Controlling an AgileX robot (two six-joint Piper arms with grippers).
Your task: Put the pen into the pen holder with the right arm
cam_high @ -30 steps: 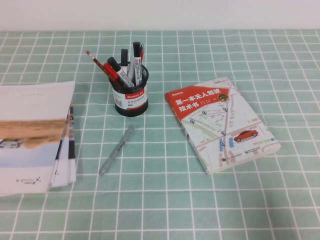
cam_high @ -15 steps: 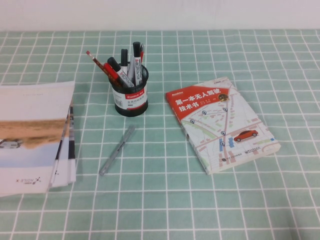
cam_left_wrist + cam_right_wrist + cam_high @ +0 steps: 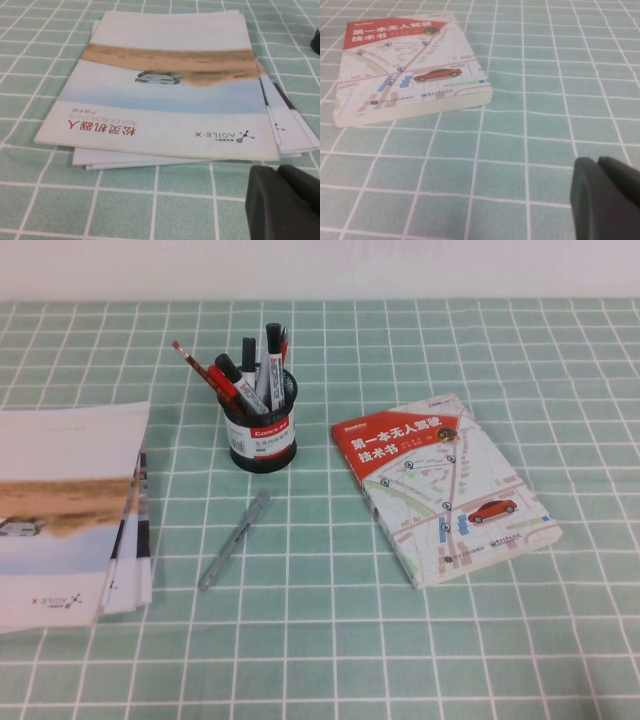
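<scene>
The black mesh pen holder [image 3: 260, 435] with its red and white label stands upright at the table's middle left. Thick markers with white barrels and black caps [image 3: 272, 362] stand in it, together with red pens [image 3: 222, 382]. Neither arm shows in the high view. My left gripper [image 3: 277, 172] is shut and empty, low over the cloth beside the magazines. My right gripper [image 3: 597, 161] is shut and empty, low over the cloth on the near side of the book.
A slim grey pen [image 3: 234, 540] lies on the green checked cloth in front of the holder. A stack of magazines [image 3: 65, 510] lies at the left edge and shows in the left wrist view [image 3: 165, 85]. A book [image 3: 440, 485] lies right of centre and shows in the right wrist view [image 3: 405, 70].
</scene>
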